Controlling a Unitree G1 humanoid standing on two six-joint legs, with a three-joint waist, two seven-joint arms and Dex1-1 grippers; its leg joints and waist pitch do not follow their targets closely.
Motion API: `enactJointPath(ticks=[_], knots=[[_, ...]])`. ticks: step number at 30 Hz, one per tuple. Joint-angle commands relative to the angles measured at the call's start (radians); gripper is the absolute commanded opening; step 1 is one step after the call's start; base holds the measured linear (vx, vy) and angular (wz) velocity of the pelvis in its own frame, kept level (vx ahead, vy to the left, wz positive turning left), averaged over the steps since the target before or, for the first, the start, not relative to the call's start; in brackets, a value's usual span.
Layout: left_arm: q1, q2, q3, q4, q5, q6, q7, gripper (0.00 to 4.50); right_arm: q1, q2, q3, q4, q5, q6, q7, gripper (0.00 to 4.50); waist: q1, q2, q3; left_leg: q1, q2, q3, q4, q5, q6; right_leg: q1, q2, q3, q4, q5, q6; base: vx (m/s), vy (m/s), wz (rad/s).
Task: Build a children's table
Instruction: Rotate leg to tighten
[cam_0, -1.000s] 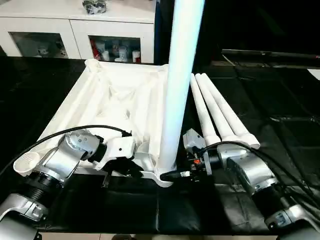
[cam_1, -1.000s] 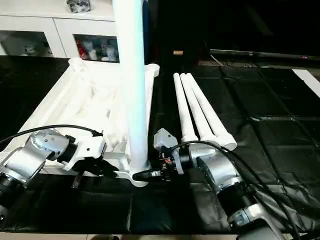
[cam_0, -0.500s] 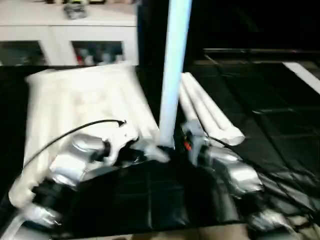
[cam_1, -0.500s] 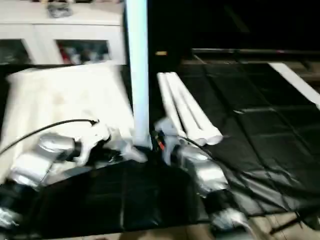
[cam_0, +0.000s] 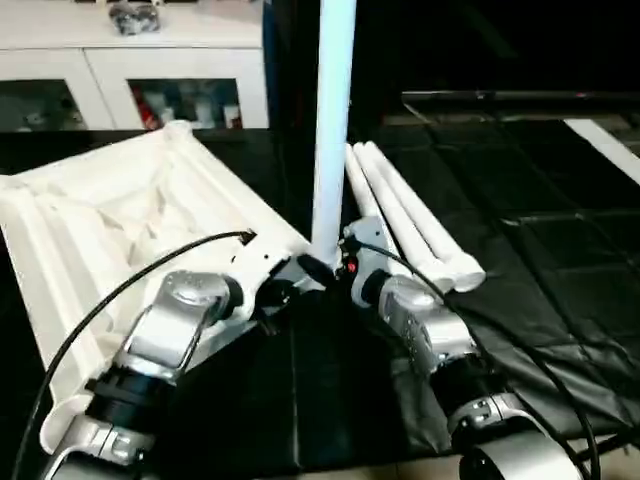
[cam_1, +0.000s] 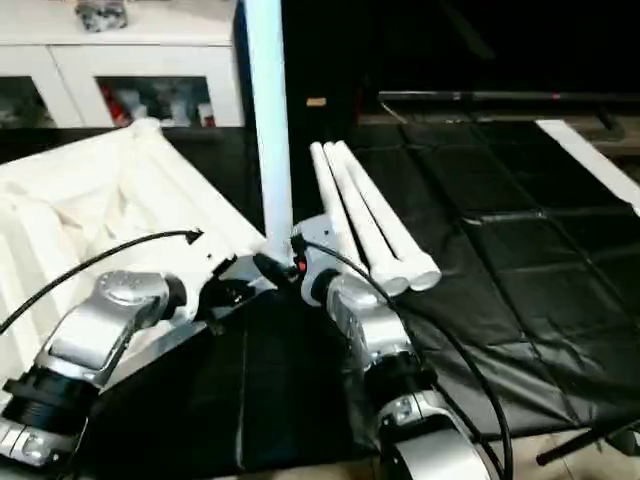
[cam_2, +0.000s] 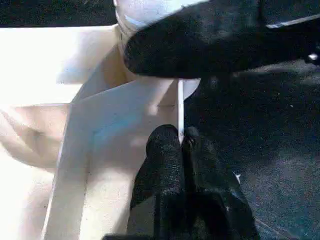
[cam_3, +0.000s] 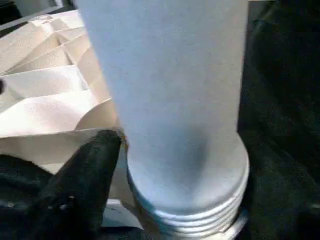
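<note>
At the near corner of the upturned white top (cam_0: 90, 220), my left claw (cam_2: 181, 142) is pinching shut on the thin rim wall, steadying the panel. Just beside it, my right claw (cam_0: 335, 268) is sitting against the foot of the upright leg (cam_0: 330, 130); whether it is gripping that leg or standing clear of it I cannot tell.

I am judging that the first leg is being seated in its corner socket. From the right wrist, the ringed collar (cam_3: 200, 210) at the leg's foot is showing at the corner, so I am not treating the joint as fully home. The next move is calling for a firm hold low on the leg and a push or twist straight down, while the left claw is bracing the rim against sliding.

Ribs and channels are showing across the top's underside, which is lying skewed on the black mat (cam_0: 520, 200). Three spare legs (cam_0: 415, 220) are lying side by side, touching, just beyond my right arm. A white glass-door cabinet (cam_0: 170, 60) is standing behind.
</note>
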Motion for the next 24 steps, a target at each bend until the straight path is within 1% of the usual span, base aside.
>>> enactJointPath(ticks=[1,3,4,5,6,7,8,9,10,11,12,14,16,17,18,19,21,22,24], knots=[[-0.024,0.020,-0.029,0.023,0.001,-0.046,-0.040,0.00,0.046,-0.025,0.043,-0.028,0.007,0.016,0.092,4.13,0.007,0.018,-0.061,0.007,0.038,-0.016,-0.063,-0.240,0.012,0.041,-0.081,0.057,-0.087,-0.169,-0.181,0.000,0.000,0.00],[-0.024,0.038,-0.040,0.036,0.004,-0.076,-0.062,0.00,0.062,-0.053,0.054,-0.059,0.004,0.011,0.129,4.19,0.011,0.016,-0.062,0.006,0.040,-0.017,-0.064,-0.229,0.013,0.043,-0.082,0.056,-0.084,-0.152,-0.181,0.000,0.000,0.00],[-0.024,0.038,-0.040,0.036,0.004,-0.076,-0.062,0.00,0.062,-0.053,0.054,-0.059,0.004,0.011,0.129,4.26,0.012,0.016,-0.061,0.006,0.039,-0.016,-0.065,-0.233,0.014,0.043,-0.081,0.056,-0.085,-0.158,-0.181,0.000,0.000,0.00],[-0.023,0.052,-0.047,0.042,0.003,-0.093,-0.084,0.00,0.071,-0.076,0.058,-0.080,0.005,0.008,0.158,4.36,0.013,0.016,-0.060,0.007,0.040,-0.016,-0.065,-0.238,0.010,0.042,-0.083,0.057,-0.086,-0.171,-0.183,0.000,0.000,0.00],[-0.023,0.071,-0.058,0.051,0.008,-0.115,-0.108,0.00,0.082,-0.104,0.060,-0.110,0.012,0.007,0.195,4.45,0.017,0.021,-0.060,0.007,0.038,-0.017,-0.064,-0.241,0.008,0.043,-0.083,0.056,-0.087,-0.187,-0.179,0.000,0.000,0.00],[-0.027,0.107,-0.075,0.068,0.014,-0.149,-0.152,0.00,0.098,-0.164,0.054,-0.180,0.040,0.027,0.279,4.45,0.020,0.021,-0.060,0.008,0.038,-0.017,-0.064,-0.245,0.010,0.044,-0.082,0.056,-0.090,-0.196,-0.171,0.000,0.000,0.00],[-0.027,0.107,-0.075,0.068,0.014,-0.149,-0.152,0.00,0.098,-0.164,0.054,-0.180,0.040,0.027,0.279,4.45,0.024,0.019,-0.059,0.008,0.038,-0.016,-0.066,-0.249,0.015,0.045,-0.080,0.056,-0.093,-0.201,-0.162,0.000,0.000,0.00],[-0.029,0.120,-0.079,0.072,0.011,-0.161,-0.171,0.00,0.102,-0.193,0.055,-0.210,0.050,0.035,0.322,4.45,0.026,0.018,-0.061,0.010,0.040,-0.016,-0.064,-0.241,0.017,0.045,-0.080,0.057,-0.089,-0.179,-0.165,0.000,0.000,0.00],[-0.032,0.127,-0.081,0.076,0.007,-0.169,-0.184,0.00,0.105,-0.212,0.056,-0.230,0.057,0.040,0.349,4.45,0.026,0.018,-0.061,0.008,0.040,-0.017,-0.065,-0.232,0.019,0.044,-0.079,0.056,-0.086,-0.161,-0.172,0.000,0.000,0.00],[-0.034,0.154,-0.094,0.083,-0.003,-0.212,-0.238,0.00,0.107,-0.266,0.071,-0.270,0.064,0.054,0.425,4.45,0.027,0.024,-0.061,0.008,0.040,-0.017,-0.064,-0.241,0.018,0.045,-0.079,0.054,-0.087,-0.165,-0.173,0.000,0.000,0.00],[-0.034,0.154,-0.094,0.083,-0.003,-0.212,-0.238,0.00,0.107,-0.266,0.071,-0.270,0.064,0.054,0.425,4.45,0.027,0.022,-0.062,0.009,0.040,-0.017,-0.064,-0.240,0.019,0.046,-0.079,0.054,-0.087,-0.160,-0.174,0.000,0.000,0.00],[-0.035,0.177,-0.104,0.087,-0.011,-0.253,-0.289,0.00,0.104,-0.309,0.085,-0.297,0.073,0.078,0.486,4.45,0.028,0.023,-0.062,0.008,0.040,-0.016,-0.062,-0.226,0.022,0.045,-0.079,0.055,-0.084,-0.137,-0.187,0.000,0.000,0.00],[-0.037,0.209,-0.122,0.081,-0.033,-0.299,-0.373,0.00,0.093,-0.360,0.116,-0.328,0.072,0.104,0.561,4.45,0.031,0.021,-0.065,0.006,0.040,-0.015,-0.060,-0.204,0.030,0.050,-0.079,0.053,-0.080,-0.108,-0.202,0.000,0.000,0.00],[-0.036,0.210,-0.122,0.081,-0.034,-0.301,-0.377,0.00,0.092,-0.361,0.117,-0.328,0.071,0.104,0.564,4.45,0.031,0.019,-0.065,0.005,0.040,-0.015,-0.059,-0.195,0.033,0.050,-0.079,0.052,-0.079,-0.099,-0.205,0.000,0.000,0.00],[-0.035,0.220,-0.128,0.074,-0.045,-0.313,-0.408,0.00,0.088,-0.372,0.128,-0.331,0.066,0.103,0.582,4.45,0.033,0.020,-0.066,0.006,0.041,-0.013,-0.058,-0.188,0.035,0.048,-0.079,0.052,-0.077,-0.086,-0.210,0.000,0.000,0.00],[-0.035,0.221,-0.129,0.073,-0.046,-0.314,-0.411,0.00,0.087,-0.373,0.129,-0.331,0.065,0.103,0.583,4.45,0.036,0.021,-0.066,0.008,0.042,-0.013,-0.058,-0.189,0.035,0.046,-0.080,0.051,-0.077,-0.089,-0.215,0.000,0.000,0.00],[-0.035,0.247,-0.149,0.066,-0.058,-0.360,-0.487,0.00,0.077,-0.392,0.160,-0.329,0.049,0.089,0.637,4.45,0.042,0.017,-0.066,0.007,0.043,-0.013,-0.058,-0.191,0.035,0.047,-0.082,0.051,-0.077,-0.097,-0.218,0.000,0.000,0.00],[-0.037,0.261,-0.162,0.071,-0.059,-0.389,-0.526,0.00,0.071,-0.399,0.180,-0.323,0.038,0.077,0.665,4.45,0.047,0.020,-0.065,0.008,0.045,-0.012,-0.058,-0.193,0.035,0.044,-0.082,0.051,-0.077,-0.104,-0.217,0.000,0.000,0.00],[-0.038,0.266,-0.168,0.077,-0.057,-0.403,-0.539,0.00,0.069,-0.400,0.189,-0.320,0.034,0.071,0.674,4.45,0.052,0.021,-0.066,0.013,0.047,-0.010,-0.057,-0.201,0.031,0.040,-0.082,0.053,-0.077,-0.100,-0.220,0.000,0.000,0.00]])
